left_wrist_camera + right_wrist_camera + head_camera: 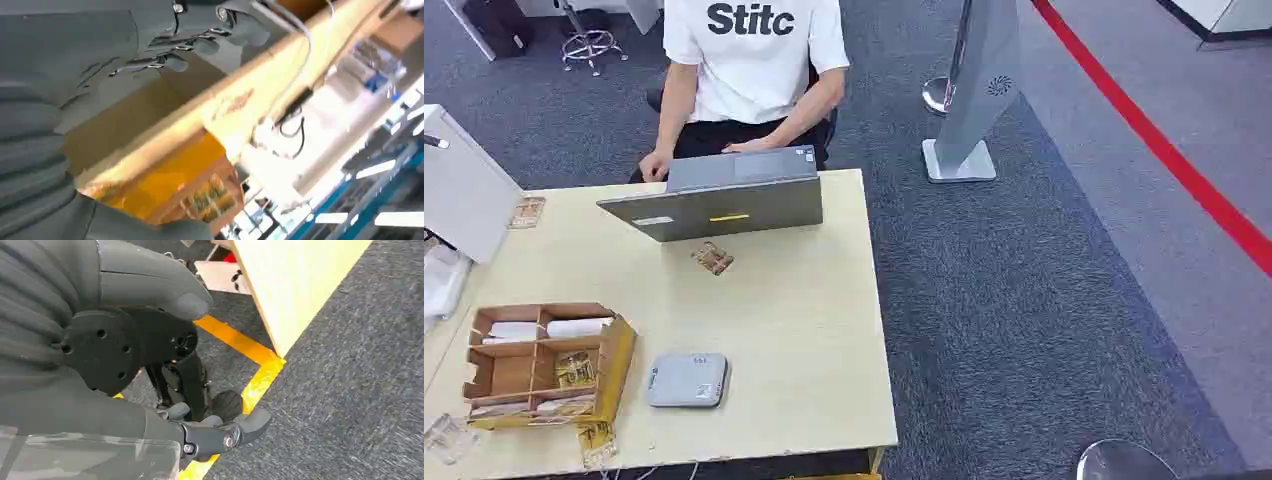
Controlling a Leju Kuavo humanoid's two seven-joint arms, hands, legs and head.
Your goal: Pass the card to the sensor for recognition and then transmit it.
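My left hand (pixel 165 50) hangs below the pale wooden table's (pixel 824 330) near edge, fingers loosely apart, holding nothing; my right hand (pixel 200 385) hangs beside the table's corner over grey carpet and a yellow floor stripe, fingers apart, empty too; the cards sit up and ahead in the brown compartmented tray (pixel 619 345) at the near left, so I judge the left hand nearer; just right of it lies the sensor (pixel 686 380), a flat grey rounded slab.
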